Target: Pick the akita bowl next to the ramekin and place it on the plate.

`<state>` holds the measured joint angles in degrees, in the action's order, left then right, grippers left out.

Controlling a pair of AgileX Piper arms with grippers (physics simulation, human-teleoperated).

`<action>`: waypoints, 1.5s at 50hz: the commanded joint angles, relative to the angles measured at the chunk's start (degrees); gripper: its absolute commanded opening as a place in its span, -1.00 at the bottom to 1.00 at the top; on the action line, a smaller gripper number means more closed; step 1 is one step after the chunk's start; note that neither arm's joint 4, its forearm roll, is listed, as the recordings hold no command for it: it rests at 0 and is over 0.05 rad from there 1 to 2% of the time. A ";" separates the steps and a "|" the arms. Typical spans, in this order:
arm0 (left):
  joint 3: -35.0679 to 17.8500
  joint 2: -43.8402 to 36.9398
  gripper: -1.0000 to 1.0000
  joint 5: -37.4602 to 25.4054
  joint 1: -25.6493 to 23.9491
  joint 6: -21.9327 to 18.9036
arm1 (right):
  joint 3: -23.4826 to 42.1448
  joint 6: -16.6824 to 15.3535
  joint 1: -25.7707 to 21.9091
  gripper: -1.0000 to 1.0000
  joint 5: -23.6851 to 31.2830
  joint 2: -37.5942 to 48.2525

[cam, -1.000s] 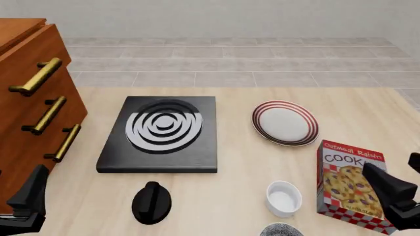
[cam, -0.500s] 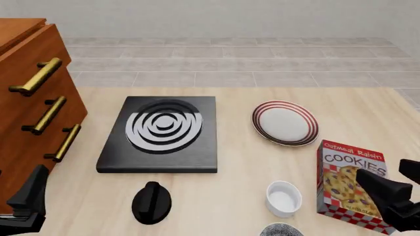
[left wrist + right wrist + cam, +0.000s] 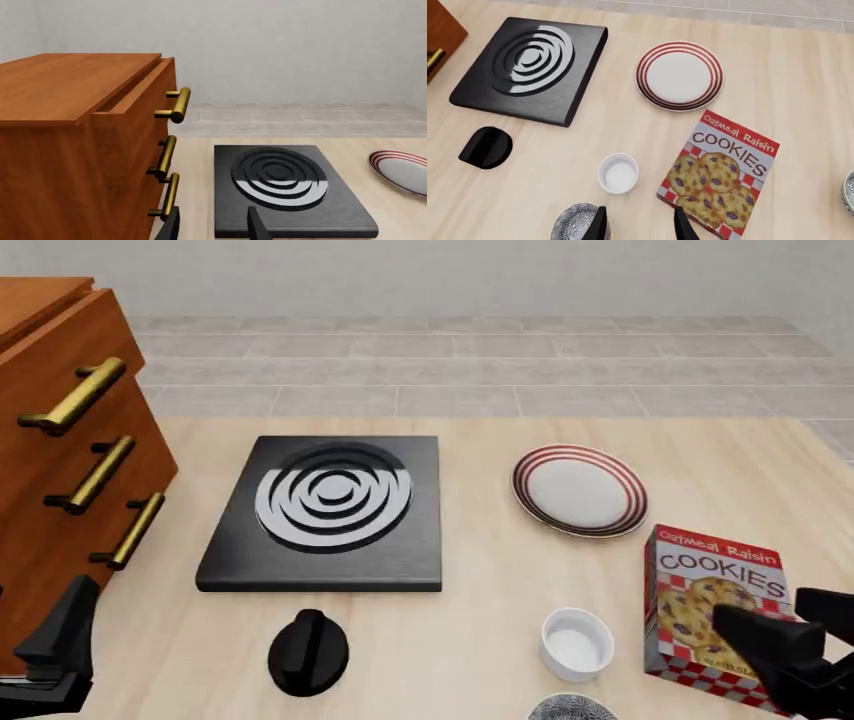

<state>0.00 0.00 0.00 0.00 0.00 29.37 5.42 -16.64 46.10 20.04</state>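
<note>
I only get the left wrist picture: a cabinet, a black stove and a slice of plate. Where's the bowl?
Observer: The bowl is at the table's near edge, just nearer than the ramekin.
Operator: Is a gripper holding it?
Observer: No. The right gripper is open and empty, with the bowl off to one side of its fingers.
Operator: Anything else by the ramekin?
Observer: A cookie box sits to its right, nearer than the plate.

Pale wall (image 3: 467, 275), tiled floor (image 3: 467, 370), wooden drawer cabinet (image 3: 60, 440); its top drawer seems ajar.
</note>
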 commanded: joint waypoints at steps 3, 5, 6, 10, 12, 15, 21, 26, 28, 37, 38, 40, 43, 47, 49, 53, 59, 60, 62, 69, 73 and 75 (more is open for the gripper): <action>0.00 0.00 1.00 0.00 0.00 0.00 | -0.68 2.79 -1.02 1.00 2.47 1.90; 0.00 0.00 1.00 0.00 0.00 0.00 | -1.31 3.30 -1.29 1.00 2.51 2.43; 0.00 0.00 1.00 0.00 0.00 0.00 | -1.44 3.10 -1.40 1.00 2.58 2.51; 0.00 0.00 1.00 0.00 0.00 0.00 | -1.79 3.61 -1.44 1.00 2.56 3.03; 0.00 0.00 1.00 0.00 0.00 0.00 | -1.78 4.24 -1.71 1.00 2.72 3.06; 0.00 0.00 1.00 0.00 0.00 0.00 | -2.17 5.14 -2.29 1.00 2.92 2.94; 0.00 0.00 1.00 0.00 0.00 0.00 | -2.92 7.09 -4.02 1.00 3.18 3.32; 0.00 0.00 1.00 0.00 0.00 0.00 | -2.48 8.28 -5.75 1.00 3.62 3.81; 0.00 0.00 1.00 0.00 0.00 0.00 | -2.27 8.38 -6.18 1.00 3.73 4.00; 0.00 0.00 1.00 0.00 0.00 0.00 | -2.49 9.53 -8.06 1.00 4.01 4.29; 0.00 0.00 1.00 0.00 0.00 0.00 | -2.55 9.68 -8.35 1.00 3.97 4.36; 0.00 0.00 1.00 0.00 0.00 0.00 | -2.65 9.94 -8.75 1.00 3.90 4.45; 0.00 0.00 1.00 0.00 0.00 0.00 | -2.70 9.94 -9.10 1.00 3.88 4.45; 0.00 0.00 1.00 0.00 0.00 0.00 | -2.87 10.36 -10.03 1.00 4.10 4.35; 0.00 0.00 1.00 0.00 0.00 0.00 | -2.94 10.52 -10.38 1.00 4.25 4.24; 0.00 0.00 1.00 0.00 0.00 0.00 | -3.39 11.32 -11.55 1.00 4.20 4.48; 0.00 0.00 1.00 0.00 0.00 0.00 | -4.39 11.77 -12.48 1.00 3.84 4.44; 0.00 0.00 1.00 0.00 0.00 0.00 | -4.59 11.86 -12.61 1.00 3.74 4.45; 0.00 0.00 1.00 0.00 0.00 0.00 | -4.86 12.09 -12.81 1.00 3.61 4.48; 0.00 0.00 1.00 0.00 0.00 0.00 | -6.48 12.46 -13.14 1.00 3.05 4.10; 0.00 0.00 1.00 0.00 0.00 0.00 | -7.21 12.95 -13.72 1.00 2.47 4.22; 0.00 0.00 1.00 0.00 0.00 0.00 | -7.53 13.06 -13.78 1.00 1.96 4.47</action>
<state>0.00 0.00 0.00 0.00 0.00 23.52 17.66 -29.45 49.18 24.33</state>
